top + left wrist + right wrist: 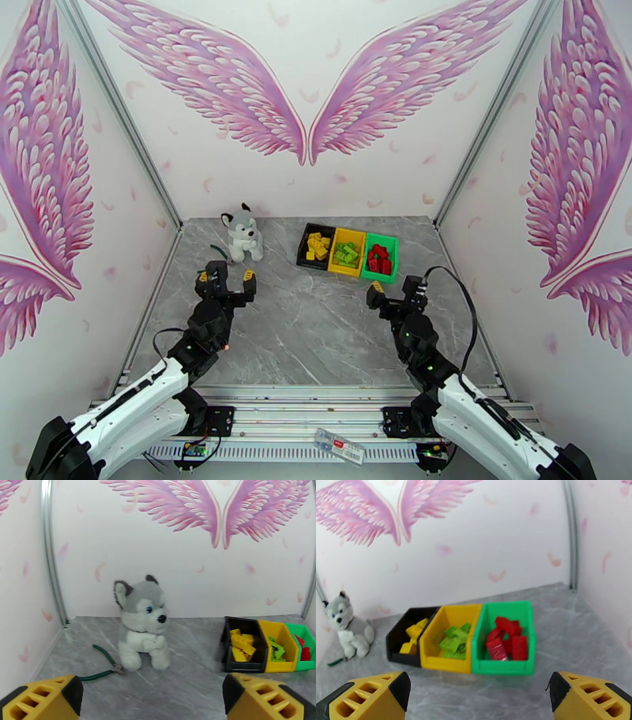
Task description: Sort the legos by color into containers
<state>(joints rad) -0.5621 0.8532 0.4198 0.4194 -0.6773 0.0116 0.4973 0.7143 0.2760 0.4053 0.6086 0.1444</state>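
Looking down on a grey marbled table boxed in by white walls painted with pink wings. Showing the containers at the far side, slightly right of centre: three open bins joined in a row, reading left to right as black bin, yellow bin, green bin. Holding yellow legos in the black bin, light green legos in the yellow bin and red legos in the green bin, all heaped loose and jumbled. Showing a plush husky sitting upright to the left of the bins, well apart from them, facing the near edge. Showing green-handled pliers lying flat just beside the husky's paw, on its left in the picture, handles splayed.

Showing the left gripper poised near the husky on its near side, jaws spread wide, gripping nothing. Showing the right gripper poised near the green bin's front wall, likewise spread wide and carrying nothing. Framing the husky in the gap of the left gripper in the left wrist view, and all three bins in the gap of the right gripper in the right wrist view.
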